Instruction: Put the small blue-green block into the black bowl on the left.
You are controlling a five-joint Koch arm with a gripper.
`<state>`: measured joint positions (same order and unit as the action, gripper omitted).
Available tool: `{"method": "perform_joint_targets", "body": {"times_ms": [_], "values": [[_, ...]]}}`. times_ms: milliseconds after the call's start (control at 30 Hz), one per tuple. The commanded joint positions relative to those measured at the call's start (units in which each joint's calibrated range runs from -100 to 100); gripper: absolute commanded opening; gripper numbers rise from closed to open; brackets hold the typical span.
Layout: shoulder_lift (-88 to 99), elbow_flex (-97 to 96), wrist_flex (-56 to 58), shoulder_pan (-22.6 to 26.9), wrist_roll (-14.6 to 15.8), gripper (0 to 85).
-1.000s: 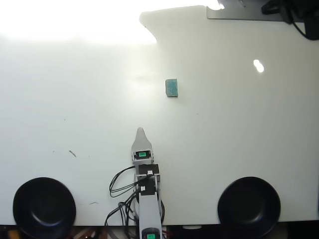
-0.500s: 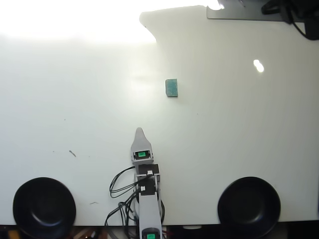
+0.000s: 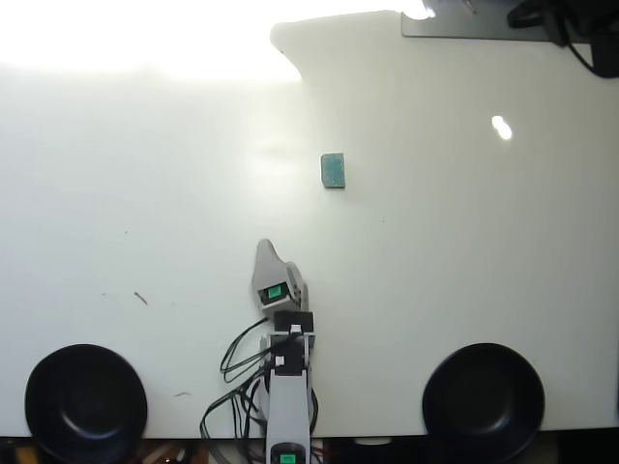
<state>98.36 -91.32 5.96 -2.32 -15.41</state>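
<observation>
Lying flat, speckled teal small blue-green block (image 3: 334, 170), glossy round black bowl (image 3: 85, 402)

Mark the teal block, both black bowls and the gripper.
teal block (image 3: 334, 170): overhead view, middle of its top face.
left black bowl (image 3: 85, 401): overhead view, inner floor.
right black bowl (image 3: 483, 398): overhead view, inner floor.
gripper (image 3: 264, 249): overhead view, its pointed tip.

Glossy black bowl (image 3: 85, 401), speckled matt teal block (image 3: 334, 170), smooth white table (image 3: 464, 251)
</observation>
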Motion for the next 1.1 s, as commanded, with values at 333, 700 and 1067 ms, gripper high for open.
{"method": "perform_joint_targets", "body": {"times_ms": [333, 700, 1067], "values": [[-3.2, 12.4, -5.6, -1.4, -14.5, 49.3], [-22.2, 26.9, -7.7, -4.3, -28.0, 49.3], [-43.9, 37.1, -16.9, -7.0, -36.4, 48.4]]}}
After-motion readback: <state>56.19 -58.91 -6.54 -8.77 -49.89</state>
